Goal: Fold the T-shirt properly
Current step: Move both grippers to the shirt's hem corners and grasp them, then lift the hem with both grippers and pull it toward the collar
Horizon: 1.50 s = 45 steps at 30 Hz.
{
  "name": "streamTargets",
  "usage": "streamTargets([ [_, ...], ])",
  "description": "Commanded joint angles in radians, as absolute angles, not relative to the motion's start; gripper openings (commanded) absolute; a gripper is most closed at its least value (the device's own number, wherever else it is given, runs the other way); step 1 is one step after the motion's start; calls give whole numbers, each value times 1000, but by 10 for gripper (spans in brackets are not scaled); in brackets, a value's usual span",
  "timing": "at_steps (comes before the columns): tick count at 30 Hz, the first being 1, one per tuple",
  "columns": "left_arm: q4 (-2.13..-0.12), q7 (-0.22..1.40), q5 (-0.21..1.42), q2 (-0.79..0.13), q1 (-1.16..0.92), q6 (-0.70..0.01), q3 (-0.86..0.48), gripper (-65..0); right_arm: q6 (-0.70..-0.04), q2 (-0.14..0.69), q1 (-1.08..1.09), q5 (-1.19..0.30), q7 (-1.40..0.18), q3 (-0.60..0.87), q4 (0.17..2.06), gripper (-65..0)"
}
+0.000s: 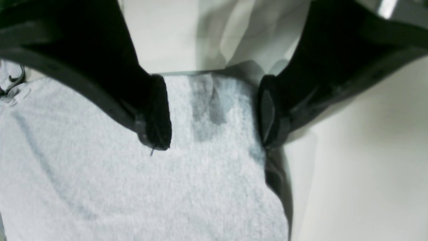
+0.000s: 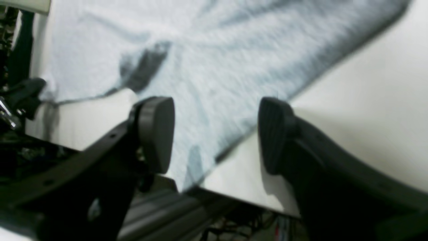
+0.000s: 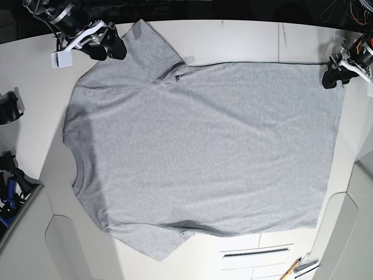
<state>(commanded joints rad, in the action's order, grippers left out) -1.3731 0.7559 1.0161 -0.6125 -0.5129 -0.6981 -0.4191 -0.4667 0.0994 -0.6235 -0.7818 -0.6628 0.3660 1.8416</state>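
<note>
both grippers, left gripper [image 1: 215, 113] and right gripper [image 2: 215, 134], gape over the t-shirt [image 3: 204, 151].

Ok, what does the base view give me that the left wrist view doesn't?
Only base: the whole T-shirt spread flat, plain side up, with collar, both sleeves and the right gripper by the far sleeve. Only left wrist: the left gripper open, its fingers straddling the shirt's corner. Both: grey fabric on the white table.
</note>
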Motion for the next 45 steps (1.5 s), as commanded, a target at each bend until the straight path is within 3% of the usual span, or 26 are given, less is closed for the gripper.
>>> streamTargets([
  [11, -1374, 761, 1017, -612, -513, -698, -419, -214, -463, 68, -627, -756, -683, 410, 1842, -260],
  [17, -1373, 772, 1017, -612, -513, -698, -419, -214, -377, 62, -627, -734, -697, 460, 1842, -260],
  [23, -1373, 772, 1021, -612, -513, -698, -419, -214, -360, -18, -616, -692, -673, 372, 1842, -260],
  [25, -1373, 772, 1021, -613, -513, -698, -419, -214, -327, -38, -603, -662, -661, 339, 1841, -260],
  [37, -1373, 787, 1055, -613, -513, -698, -419, -218, -318, -83, -571, -635, -633, 273, 1830, -263],
  [39, -1374, 787, 1086, -613, -513, -698, -419, -325, -318, -83, -571, -633, -629, 272, 1826, -338],
  [41, -1374, 786, 1088, -613, -513, -698, -419, -509, -340, -83, -560, -604, -628, 273, 1826, -470],
  [43, -1374, 785, 1088, -613, -513, -698, -419, -635, -373, -83, -546, -576, -616, 273, 1826, -616],
  [45, -1374, 775, 1088, -615, -513, -698, -419, -650, -396, -83, -533, -574, -609, 273, 1826, -650],
])
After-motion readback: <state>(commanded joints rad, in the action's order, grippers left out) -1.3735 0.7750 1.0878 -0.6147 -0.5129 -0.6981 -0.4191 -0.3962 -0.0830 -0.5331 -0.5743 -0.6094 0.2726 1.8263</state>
